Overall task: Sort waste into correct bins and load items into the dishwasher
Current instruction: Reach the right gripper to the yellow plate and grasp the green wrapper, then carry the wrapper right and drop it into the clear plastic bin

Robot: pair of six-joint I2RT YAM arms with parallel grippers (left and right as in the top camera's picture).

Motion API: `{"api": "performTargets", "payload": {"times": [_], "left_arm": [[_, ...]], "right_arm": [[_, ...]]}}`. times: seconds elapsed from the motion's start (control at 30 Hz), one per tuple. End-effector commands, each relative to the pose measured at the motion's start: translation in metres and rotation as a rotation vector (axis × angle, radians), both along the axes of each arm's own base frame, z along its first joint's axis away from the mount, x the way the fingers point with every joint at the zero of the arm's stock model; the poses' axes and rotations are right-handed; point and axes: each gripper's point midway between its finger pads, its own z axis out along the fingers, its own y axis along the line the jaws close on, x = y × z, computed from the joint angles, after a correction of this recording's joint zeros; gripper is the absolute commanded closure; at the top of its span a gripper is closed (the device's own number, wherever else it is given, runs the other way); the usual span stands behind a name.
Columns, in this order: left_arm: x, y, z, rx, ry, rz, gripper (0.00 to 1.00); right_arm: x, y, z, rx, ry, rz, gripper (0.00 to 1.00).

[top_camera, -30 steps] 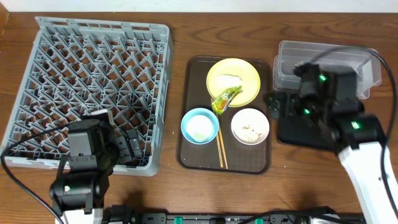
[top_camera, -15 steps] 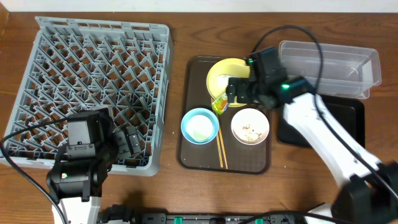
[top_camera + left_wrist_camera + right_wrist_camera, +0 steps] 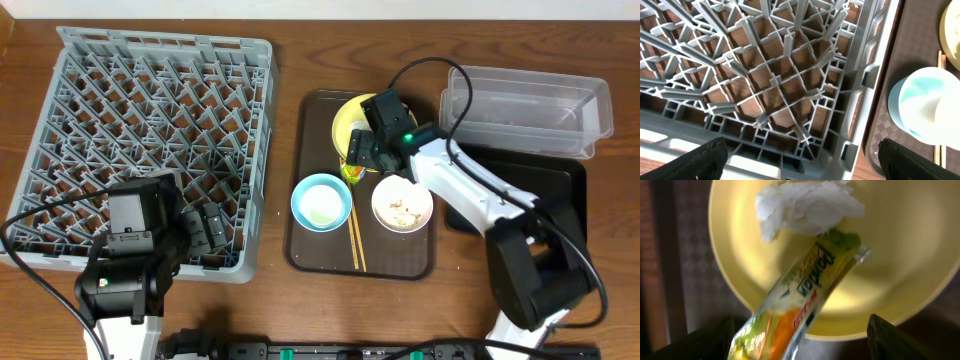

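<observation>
My right gripper (image 3: 360,152) has swung in from the frame's right to centre, jaws wide and empty, over the wrapper (image 3: 805,305) draped across the plate (image 3: 900,255) rim, so a grab looks next.

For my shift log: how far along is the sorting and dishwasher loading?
Done: nothing that shows. No dishes sit in the dish rack, and the clear tub looks empty. In hand: the open right hand hovers over the wrapper lying over the yellow plate's edge, not gripping it. Left: bin the wrapper and the crumbs in the white bowl, then rack the plate, that bowl, the blue bowl and the chopsticks.
</observation>
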Motion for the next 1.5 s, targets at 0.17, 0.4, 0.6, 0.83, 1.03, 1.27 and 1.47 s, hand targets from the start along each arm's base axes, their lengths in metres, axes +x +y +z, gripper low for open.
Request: {"api": "performTargets", "payload": {"times": [0.17,0.4,0.6,0.83,1.03,1.27,1.47], "left_arm": [[0.003,0.001,0.009,0.0,-0.019,0.009,0.02],[0.002,0.001,0.008,0.0,-0.018,0.009,0.02],[0.002,0.001,0.009,0.0,-0.018,0.009,0.02],[0.003,0.001,0.009,0.0,-0.019,0.009,0.02],[0.003,0.001,0.009,0.0,-0.018,0.009,0.02],[0.003,0.001,0.009,0.0,-0.018,0.009,0.02],[0.002,0.001,0.009,-0.001,-0.018,0.01,0.02]], "right_arm": [[0.013,0.006,-0.016,0.008,-0.011,-0.076,0.24],[0.014,0.007,-0.027,0.01,0.0,-0.092,0.6],[0.022,0.003,-0.017,0.02,-0.027,-0.095,0.97],[0.042,-0.027,0.061,0.026,-0.198,-0.06,0.99],[0.048,-0.122,0.141,-0.107,-0.379,-0.298,0.99],[0.049,-0.225,0.162,-0.188,-0.419,-0.556,0.98],[0.062,-0.282,0.143,-0.182,-0.407,-0.698,0.69]]}}
